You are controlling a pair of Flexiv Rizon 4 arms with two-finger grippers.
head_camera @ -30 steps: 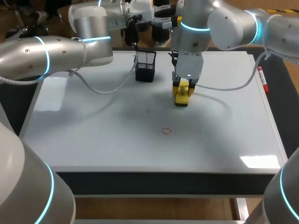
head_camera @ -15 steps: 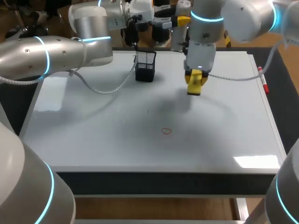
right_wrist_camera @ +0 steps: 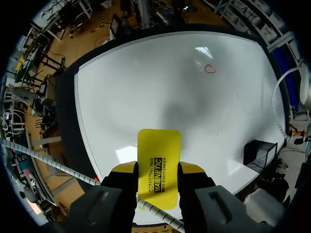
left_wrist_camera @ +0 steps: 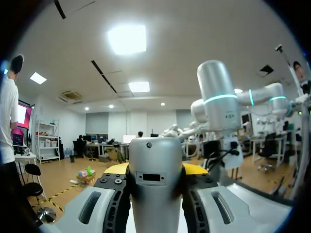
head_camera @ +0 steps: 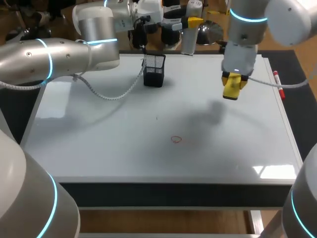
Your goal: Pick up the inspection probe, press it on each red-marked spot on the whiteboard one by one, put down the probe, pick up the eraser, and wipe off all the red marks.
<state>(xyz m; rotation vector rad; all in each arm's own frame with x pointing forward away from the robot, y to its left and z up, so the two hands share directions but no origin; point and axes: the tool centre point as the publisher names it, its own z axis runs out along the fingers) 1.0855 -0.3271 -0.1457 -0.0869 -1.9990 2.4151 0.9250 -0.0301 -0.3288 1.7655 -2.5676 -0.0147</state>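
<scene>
Right gripper [head_camera: 233, 79] clamped on the yellow eraser [right_wrist_camera: 158, 155], hanging over the whiteboard's [head_camera: 99, 148] far right. One red circle [head_camera: 176, 139] left, centre-front. Land the eraser flat on it, press evenly, use short overlapping strokes.

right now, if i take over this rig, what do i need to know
Left claw: shut on the grey probe, held up past the board's rear edge, pointing out into the room.
Right claw: shut on the yellow eraser, raised over the board's right rear part.
Done: eraser picked up. Whether the probe presses were made cannot be seen; the probe is not put down.
Left: one red mark near the board's middle, unwiped, well apart from the eraser.
</scene>
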